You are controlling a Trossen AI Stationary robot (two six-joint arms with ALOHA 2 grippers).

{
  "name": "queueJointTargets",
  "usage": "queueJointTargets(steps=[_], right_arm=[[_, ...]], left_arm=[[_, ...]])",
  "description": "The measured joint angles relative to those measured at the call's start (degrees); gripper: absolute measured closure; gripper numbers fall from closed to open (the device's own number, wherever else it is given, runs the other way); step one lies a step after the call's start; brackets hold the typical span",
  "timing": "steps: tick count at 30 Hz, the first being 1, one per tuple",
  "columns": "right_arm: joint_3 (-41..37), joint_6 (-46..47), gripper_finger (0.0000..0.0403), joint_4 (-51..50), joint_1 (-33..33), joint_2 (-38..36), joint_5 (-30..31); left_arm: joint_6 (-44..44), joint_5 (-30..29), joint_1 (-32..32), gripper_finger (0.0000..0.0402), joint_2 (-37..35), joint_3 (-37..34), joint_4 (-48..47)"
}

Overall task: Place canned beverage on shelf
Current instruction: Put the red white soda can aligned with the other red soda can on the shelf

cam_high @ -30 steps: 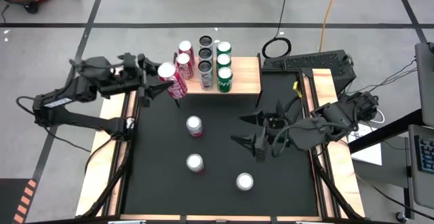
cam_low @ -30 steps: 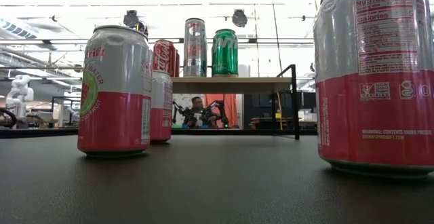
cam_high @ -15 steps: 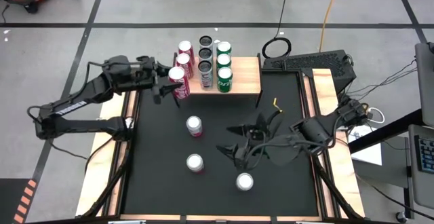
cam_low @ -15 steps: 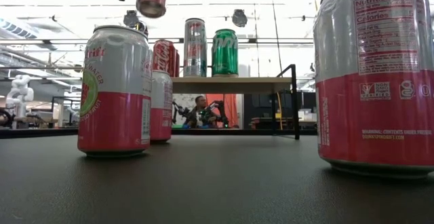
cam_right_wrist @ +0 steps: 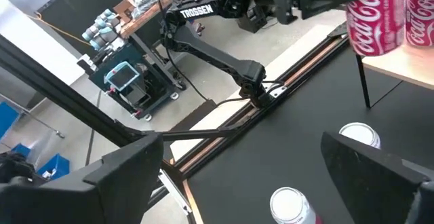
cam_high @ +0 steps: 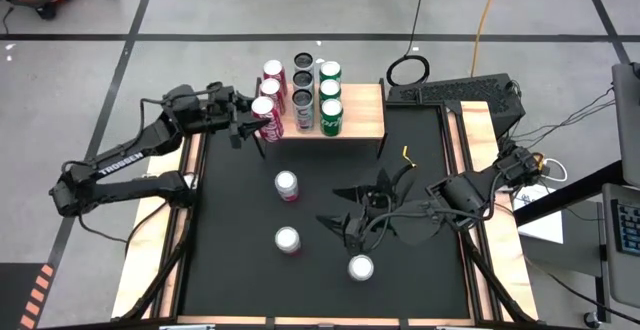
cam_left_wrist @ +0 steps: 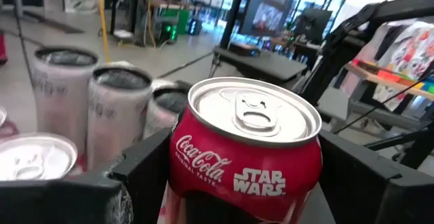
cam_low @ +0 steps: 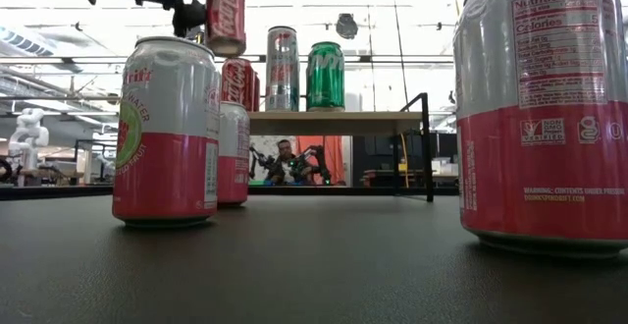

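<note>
Red and silver, a Coca-Cola can [cam_high: 263,118] sits clamped upright between the fingers of the left claw [cam_high: 245,120], held in the air at the left front corner of the shelf [cam_high: 362,113]; the low view shows this can [cam_low: 226,17] raised above the level of the cans already standing on the board. Those cans fill the shelf's left half in three rows: two more red ones [cam_high: 272,80] behind the held can, a middle row of dark-topped cans [cam_high: 303,88], then three green ones [cam_high: 330,94], with the bare light wood to their right. Below the shelf, on the black tabletop [cam_high: 230,230], three pink-and-silver cans stand apart: one near the middle [cam_high: 287,185], one closer to the front edge [cam_high: 288,240], and one farther right [cam_high: 361,268]. The right claw [cam_high: 345,208] hovers with its fingers spread wide and empty, above the tabletop between those loose cans, just above the rightmost one.
</note>
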Motion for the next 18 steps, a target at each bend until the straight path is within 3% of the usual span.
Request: queueJointTargets(steps=[9,18], right_arm=[[0.0,-3.6,0.0023,-0.2,-0.5,0.0,0.0],[0.0,-4.8,0.0023,-0.2,-0.5,0.0,0.0]], left_arm=[[0.6,-0.4,0.0,0.0095,0.1,-0.2,0.6],[0.7,-6.2,0.0,0.0095,0.1,-0.2,0.1]])
